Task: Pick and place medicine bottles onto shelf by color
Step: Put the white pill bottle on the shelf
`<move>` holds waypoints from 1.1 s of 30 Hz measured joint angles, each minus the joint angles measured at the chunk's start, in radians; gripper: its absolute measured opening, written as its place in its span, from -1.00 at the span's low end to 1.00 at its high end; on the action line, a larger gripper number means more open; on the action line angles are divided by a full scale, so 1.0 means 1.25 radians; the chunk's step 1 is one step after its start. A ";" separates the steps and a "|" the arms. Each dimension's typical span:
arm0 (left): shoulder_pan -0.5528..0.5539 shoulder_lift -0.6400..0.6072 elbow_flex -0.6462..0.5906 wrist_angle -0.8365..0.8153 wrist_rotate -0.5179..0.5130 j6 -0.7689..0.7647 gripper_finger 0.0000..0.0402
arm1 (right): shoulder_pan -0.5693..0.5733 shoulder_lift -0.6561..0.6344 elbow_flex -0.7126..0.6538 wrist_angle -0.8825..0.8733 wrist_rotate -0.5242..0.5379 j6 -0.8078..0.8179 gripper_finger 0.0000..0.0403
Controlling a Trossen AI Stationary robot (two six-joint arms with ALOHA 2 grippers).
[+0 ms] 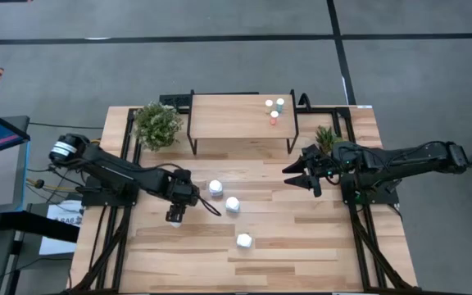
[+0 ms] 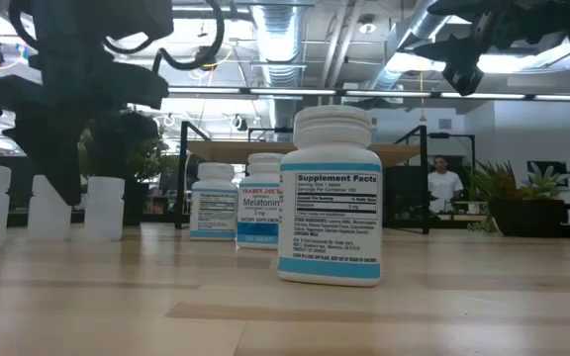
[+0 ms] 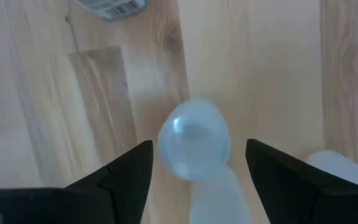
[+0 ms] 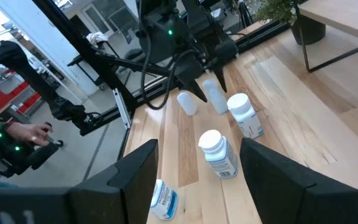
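Left claw spread wide over a pale-blue bottle, gripping nothing; right claw apart, empty.

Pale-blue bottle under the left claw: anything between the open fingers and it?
Nothing visible. The left claw hangs directly above the pale-blue bottle, fingers open on either side of its top. Another pale bottle stands close beside it, outside the fingers. The right claw waits near the shelf.
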 joint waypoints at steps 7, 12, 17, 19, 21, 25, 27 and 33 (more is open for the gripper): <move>0.000 0.002 0.000 0.044 -0.003 0.001 0.22 | 0.000 0.000 0.000 -0.002 0.000 0.000 0.24; 0.000 0.002 0.000 0.046 -0.003 0.006 0.18 | 0.000 0.000 0.000 -0.010 0.000 0.000 0.24; 0.000 0.002 0.000 0.049 0.002 0.006 -0.05 | 0.000 0.000 0.000 -0.019 0.000 0.000 0.24; 0.000 0.002 0.000 0.050 0.003 0.005 -0.19 | 0.000 0.000 0.000 -0.020 0.000 0.000 0.24; 0.000 0.001 0.000 0.053 0.003 -0.014 -0.34 | 0.000 0.000 0.000 -0.022 0.000 0.000 0.24; 0.007 0.002 0.010 0.034 0.035 -0.067 -0.48 | 0.000 0.000 0.000 -0.023 0.000 0.000 0.24; 0.015 0.002 0.034 -0.001 0.058 -0.080 -0.48 | 0.000 0.000 0.000 -0.023 0.000 0.000 0.24; 0.048 0.002 0.179 -0.161 0.066 -0.086 -0.48 | 0.000 0.000 0.000 -0.023 0.000 0.000 0.24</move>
